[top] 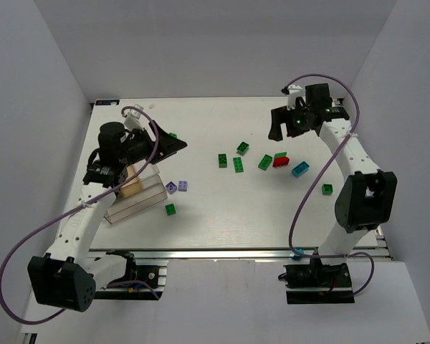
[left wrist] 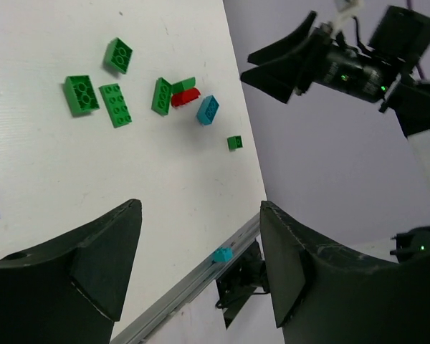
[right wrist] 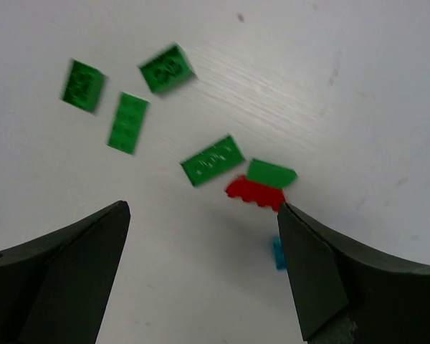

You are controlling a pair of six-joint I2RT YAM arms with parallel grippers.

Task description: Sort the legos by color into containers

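White table (top: 222, 222), scattered legos (top: 239, 164), grey walls (top: 215, 43)

On my white table (top: 222, 215) I see green studded bricks (top: 239, 164), one red brick (top: 280, 162), one teal brick (top: 299, 169) and two light purple ones (top: 172, 187); the container (top: 140, 202) is clear, the block (top: 134, 188) inside it tan.

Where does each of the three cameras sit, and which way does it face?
Top: above and behind the arms, looking down on the table; both arms show whole, with the left gripper and right gripper.
Left wrist: on the left arm, looking across the table toward the right arm; its own open fingers show below, the right gripper at top.
Right wrist: on the right arm, looking down at the green bricks; its own open fingers show below.
Shared: all three show the red brick beside green bricks.
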